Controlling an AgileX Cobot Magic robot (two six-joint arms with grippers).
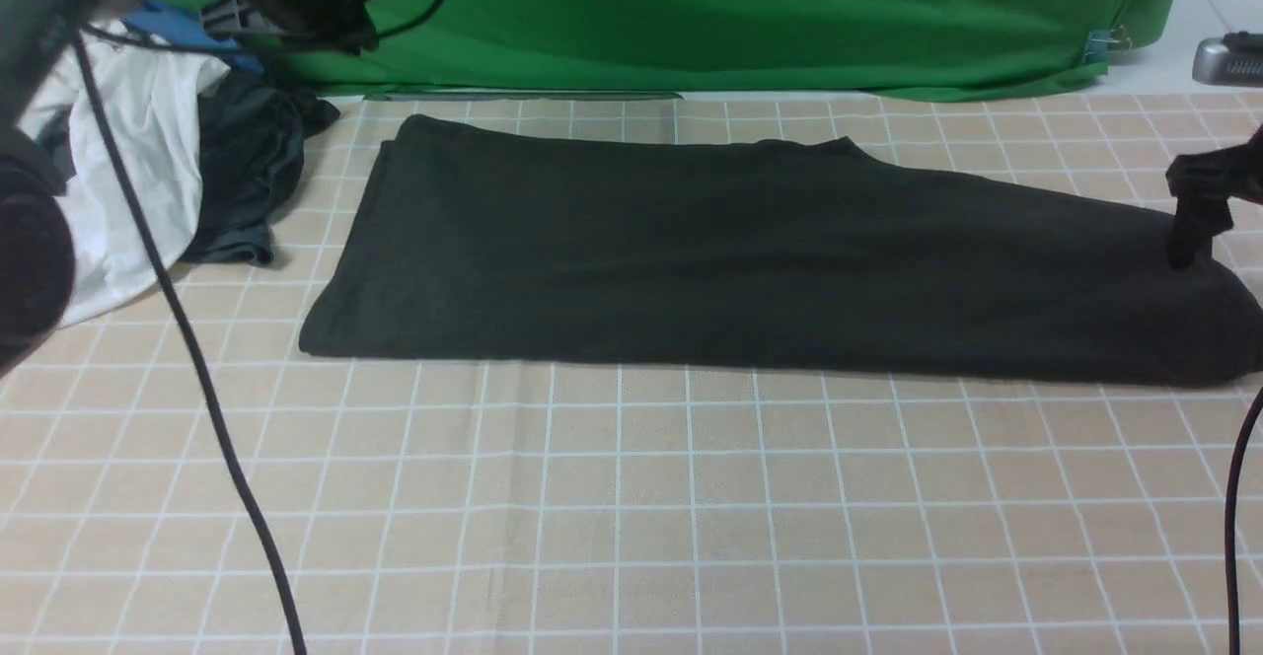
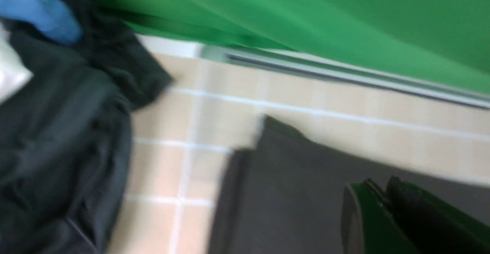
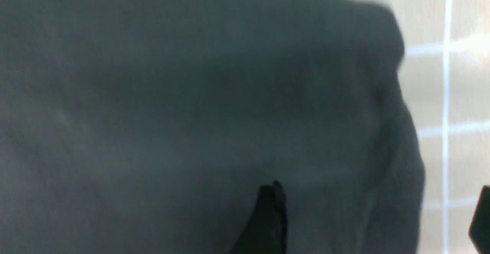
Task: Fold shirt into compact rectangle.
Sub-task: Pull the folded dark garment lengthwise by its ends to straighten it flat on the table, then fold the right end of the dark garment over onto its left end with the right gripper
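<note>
1. Black shirt: folded into one long band and lying flat on the far half of the table, long side running left to right. The left end is squared off. The right end is narrower and rounded, almost at the front view's right edge.
2. Right gripper: over the shirt's right end. Its fingers are spread wide. One is above the fabric, not yet touching it; the other sits past the shirt's end edge, over the cloth. Nothing is pinched.
3. Left gripper: raised at the far left, above the shirt's far-left corner. The wrist view is motion-blurred, but the fingers look pressed together with nothing between them.
4. Cloth: tan with a white grid, under everything.
5. Grey garment: crumpled, just left of the shirt's left end, with a strip of cloth between them.
6. White garment: further left, touching the grey one. A blue item lies behind both.
7. Backdrop: green fabric along the table's far edge.
8. Cable: runs down from the left arm across the near-left cloth.
</note>
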